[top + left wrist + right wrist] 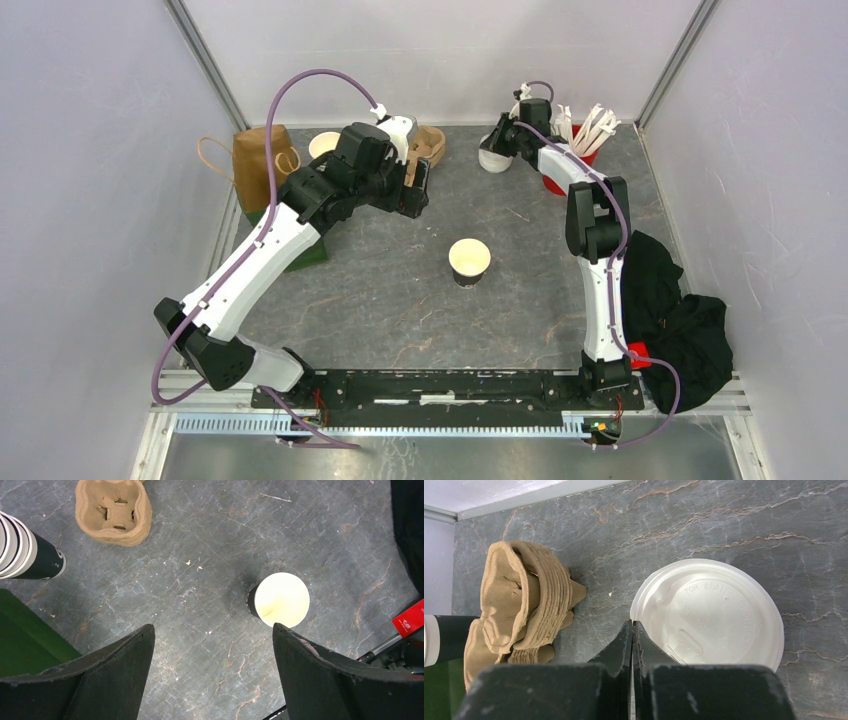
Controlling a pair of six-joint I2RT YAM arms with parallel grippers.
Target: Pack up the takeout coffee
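Grey veined tabletop [380, 300], pale lilac walls [80, 150], metal corner posts [205, 60]

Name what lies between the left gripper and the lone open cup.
Nothing: only bare table separates the left gripper from the cup, as the left wrist view shows.

grey veined table [380, 300] bears a dark cup [469, 262], white lids [719, 615], pulp carriers [524, 605].

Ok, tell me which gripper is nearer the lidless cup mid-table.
Left. The left gripper, open, hovers just beyond and left of the lidless cup; the right gripper is farther back, closed at the edge of the white lids.
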